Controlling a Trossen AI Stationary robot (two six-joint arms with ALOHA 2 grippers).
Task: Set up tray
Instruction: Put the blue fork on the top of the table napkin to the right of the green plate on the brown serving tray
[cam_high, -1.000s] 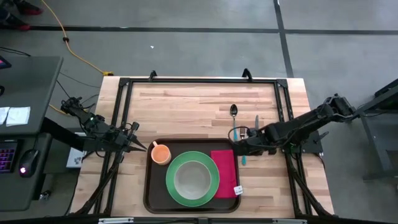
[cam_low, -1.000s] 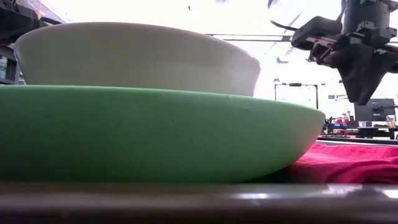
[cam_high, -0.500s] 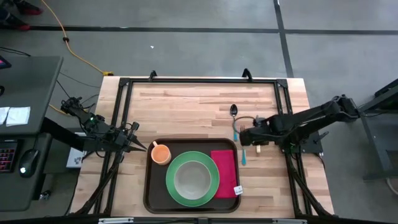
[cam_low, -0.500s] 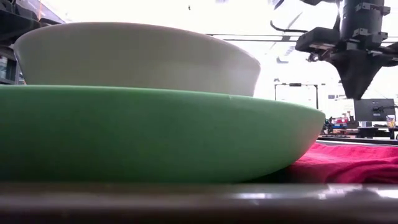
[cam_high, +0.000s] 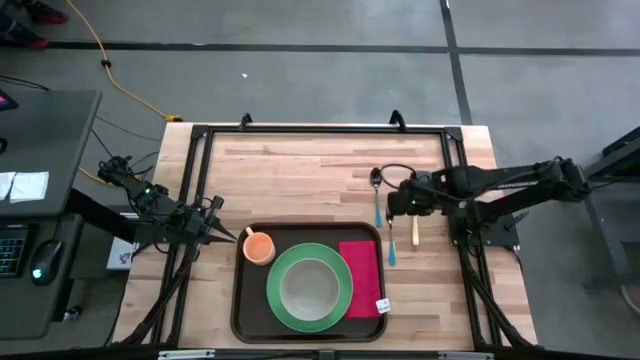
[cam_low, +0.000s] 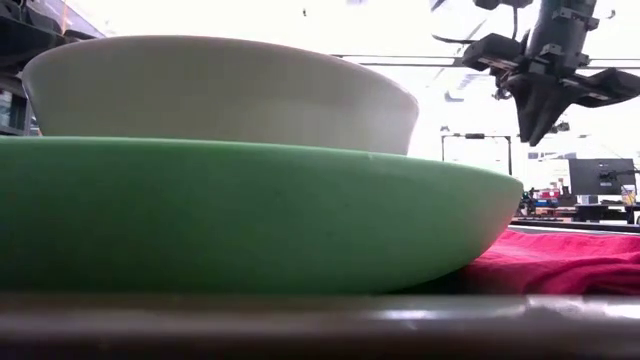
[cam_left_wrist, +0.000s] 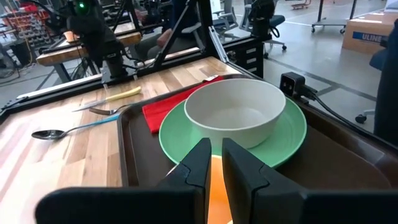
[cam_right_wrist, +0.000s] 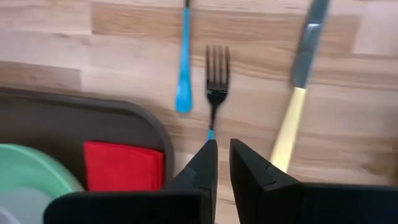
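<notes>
Wooden table (cam_high: 300, 165), dark brown rimmed tray (cam_high: 243, 300)

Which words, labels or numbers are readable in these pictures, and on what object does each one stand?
"ULINE", partly cut off, on a cardboard box on the floor behind the table.
A small tag on the red napkin: too small to read.
Nothing else is readable.

the tray (cam_high: 243, 300) sits at the bench's (cam_high: 300, 170) near edge. on it, the cup (cam_high: 259, 246) lies left, the plate (cam_high: 335, 262) in the middle holds the bowl (cam_high: 308, 288), the napkin (cam_high: 361, 277) lies right. spoon (cam_high: 376, 190), fork (cam_high: 392, 240) and knife (cam_high: 416, 230) lie on the bench just right of the tray's far corner.
</notes>
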